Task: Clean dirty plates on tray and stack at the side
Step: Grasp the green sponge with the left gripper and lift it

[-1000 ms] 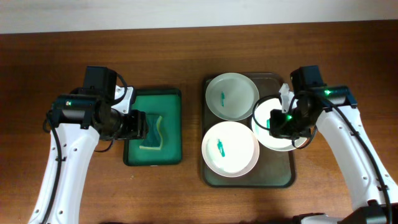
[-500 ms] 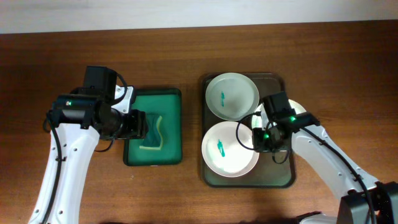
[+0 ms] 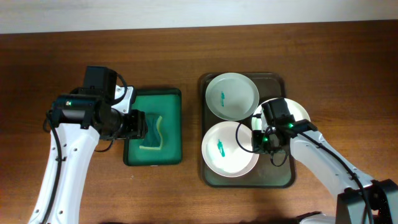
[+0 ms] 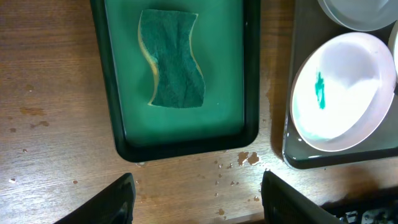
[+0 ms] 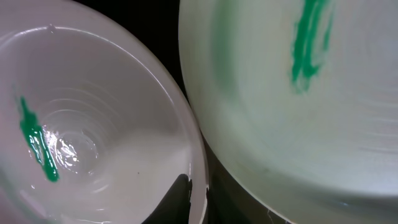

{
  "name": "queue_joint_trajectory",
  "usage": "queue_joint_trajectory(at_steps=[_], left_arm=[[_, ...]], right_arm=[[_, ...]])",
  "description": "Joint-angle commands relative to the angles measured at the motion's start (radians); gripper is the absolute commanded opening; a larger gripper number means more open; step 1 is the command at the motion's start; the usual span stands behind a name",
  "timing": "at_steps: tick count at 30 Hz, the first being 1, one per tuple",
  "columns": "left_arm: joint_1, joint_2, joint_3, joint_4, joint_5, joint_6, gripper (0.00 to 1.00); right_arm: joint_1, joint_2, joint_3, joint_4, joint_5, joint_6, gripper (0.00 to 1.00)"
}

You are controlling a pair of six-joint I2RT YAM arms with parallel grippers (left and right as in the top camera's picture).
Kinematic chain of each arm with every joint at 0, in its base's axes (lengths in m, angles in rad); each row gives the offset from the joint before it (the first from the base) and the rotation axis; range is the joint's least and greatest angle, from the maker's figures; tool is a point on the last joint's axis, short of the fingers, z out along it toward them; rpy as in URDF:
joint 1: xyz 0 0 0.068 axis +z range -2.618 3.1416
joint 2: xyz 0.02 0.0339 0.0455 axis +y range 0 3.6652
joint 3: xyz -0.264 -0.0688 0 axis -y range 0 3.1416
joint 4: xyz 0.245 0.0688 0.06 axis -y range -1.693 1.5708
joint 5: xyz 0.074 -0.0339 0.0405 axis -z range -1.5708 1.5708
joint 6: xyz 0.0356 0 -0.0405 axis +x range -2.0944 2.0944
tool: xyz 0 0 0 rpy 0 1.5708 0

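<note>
Right end effector point(image 3: 263, 140) pinched on plate point(image 5: 106, 87) rim, left end effector point(image 4: 196, 202) apart, empty. Plate looks stiff, light, slick — raised rim likely best hold.

You can't see the right gripper's point(image 3: 264, 142) jaws overhead: its own wrist covers them. Third plate point(image 3: 297, 111) sits half under that arm, middle hidden. Right wrist view crops both — glossy plate point(image 5: 93, 112) and blurred plate point(image 5: 311, 137).

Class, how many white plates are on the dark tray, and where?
3. The far plate at the tray's back left, the near plate at its front left, the right plate by its right edge, partly under the right arm.
</note>
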Motion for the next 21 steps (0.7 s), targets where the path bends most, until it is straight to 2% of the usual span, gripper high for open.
queue_joint_trajectory(at_steps=[1, 3, 6, 16, 21], left_arm=[[-0.002, -0.003, 0.009, -0.001, -0.007, 0.008, 0.63], [-0.002, -0.003, 0.009, 0.0, -0.007, 0.009, 0.63], [-0.002, -0.003, 0.009, 0.0, -0.007, 0.008, 0.63], [-0.002, -0.003, -0.04, 0.013, -0.007, 0.009, 0.57], [-0.041, 0.027, -0.144, 0.153, -0.04, 0.053, 0.47]], right_arm=[[0.008, 0.041, -0.017, 0.014, 0.016, 0.009, 0.13], [0.008, 0.061, -0.017, 0.022, 0.016, 0.009, 0.13], [0.008, 0.07, -0.017, 0.03, 0.016, 0.009, 0.04], [0.008, 0.069, -0.014, 0.021, 0.015, 0.061, 0.04], [0.008, 0.069, -0.014, 0.022, 0.015, 0.061, 0.04]])
